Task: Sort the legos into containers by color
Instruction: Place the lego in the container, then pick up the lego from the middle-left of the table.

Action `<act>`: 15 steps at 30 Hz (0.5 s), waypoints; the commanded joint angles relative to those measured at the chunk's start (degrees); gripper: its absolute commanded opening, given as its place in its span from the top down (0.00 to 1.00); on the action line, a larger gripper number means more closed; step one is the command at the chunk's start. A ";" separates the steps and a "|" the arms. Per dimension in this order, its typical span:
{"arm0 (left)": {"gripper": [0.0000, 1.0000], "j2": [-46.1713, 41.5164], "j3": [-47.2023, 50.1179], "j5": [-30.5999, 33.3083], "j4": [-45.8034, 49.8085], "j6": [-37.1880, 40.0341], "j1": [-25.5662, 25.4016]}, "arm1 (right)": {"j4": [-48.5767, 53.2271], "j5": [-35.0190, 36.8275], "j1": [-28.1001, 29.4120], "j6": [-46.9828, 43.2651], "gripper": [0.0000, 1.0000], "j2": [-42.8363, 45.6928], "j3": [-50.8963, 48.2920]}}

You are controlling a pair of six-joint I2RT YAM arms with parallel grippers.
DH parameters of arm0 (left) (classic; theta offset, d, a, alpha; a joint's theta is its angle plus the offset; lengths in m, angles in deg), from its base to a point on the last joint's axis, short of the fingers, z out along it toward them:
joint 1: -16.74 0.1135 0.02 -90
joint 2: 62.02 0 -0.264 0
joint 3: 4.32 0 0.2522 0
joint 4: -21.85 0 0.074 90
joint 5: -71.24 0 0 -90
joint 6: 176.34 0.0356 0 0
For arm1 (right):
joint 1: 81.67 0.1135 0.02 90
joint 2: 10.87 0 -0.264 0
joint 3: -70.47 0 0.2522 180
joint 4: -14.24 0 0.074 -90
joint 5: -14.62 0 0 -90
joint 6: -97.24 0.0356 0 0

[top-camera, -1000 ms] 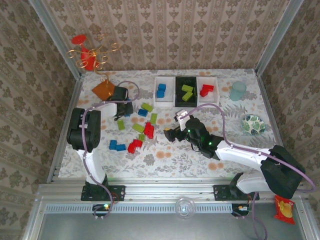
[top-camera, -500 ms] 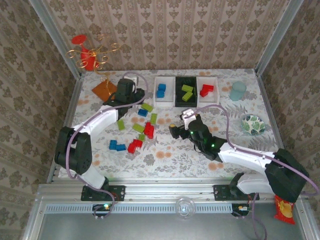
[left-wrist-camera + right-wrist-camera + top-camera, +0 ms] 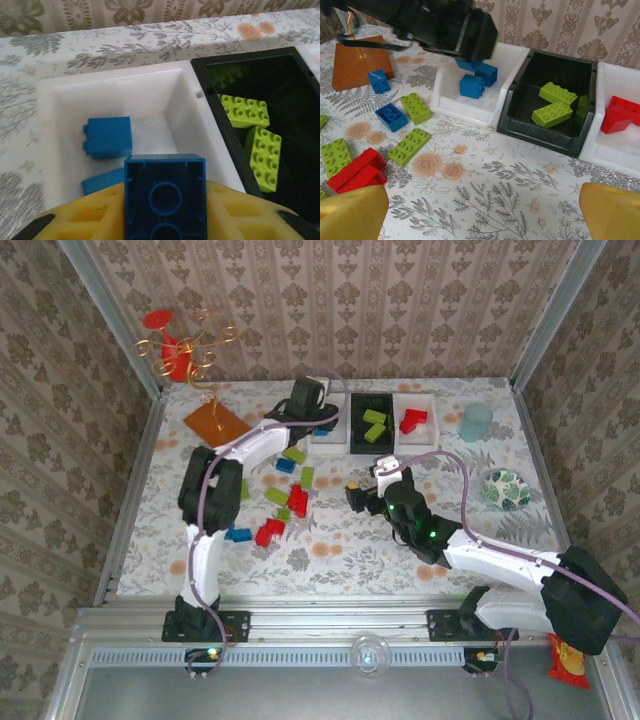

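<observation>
My left gripper [image 3: 310, 400] hangs over the left white container [image 3: 115, 85], shut on a blue lego [image 3: 165, 192] held between its yellow fingers [image 3: 75, 220]. Two blue legos [image 3: 107, 137] lie inside that container. The black container [image 3: 250, 54] beside it holds lime green legos [image 3: 245, 110], and the right white container [image 3: 433, 430] holds red ones [image 3: 620, 115]. Loose red [image 3: 298, 500], green [image 3: 277, 496] and blue [image 3: 238, 534] legos are scattered left of centre. My right gripper [image 3: 355, 492] stands open over bare table, nothing between its fingers [image 3: 350, 212].
An orange plate [image 3: 215, 422] lies at the back left, near a red and gold wire ornament [image 3: 180, 345]. A pale blue cup [image 3: 476, 422] stands right of the containers. A leaf-patterned bowl [image 3: 507, 488] sits at the right edge.
My left arm has swung from the left side of the table to above the left white container, carrying the blue lego. The right gripper has drifted slightly right.
</observation>
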 commanded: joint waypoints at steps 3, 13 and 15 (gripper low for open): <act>0.53 4.04 -8.31 0.10 4.69 0.08 -0.40 | -1.15 2.98 -0.32 1.00 0.01 2.17 -0.82; 0.35 -15.28 14.27 1.86 -3.67 1.21 -0.24 | -0.92 2.62 -0.50 1.20 0.01 2.52 -0.83; 0.34 -22.48 24.63 3.35 -6.93 1.85 -0.16 | -0.71 2.29 -0.46 1.12 0.01 2.97 -0.79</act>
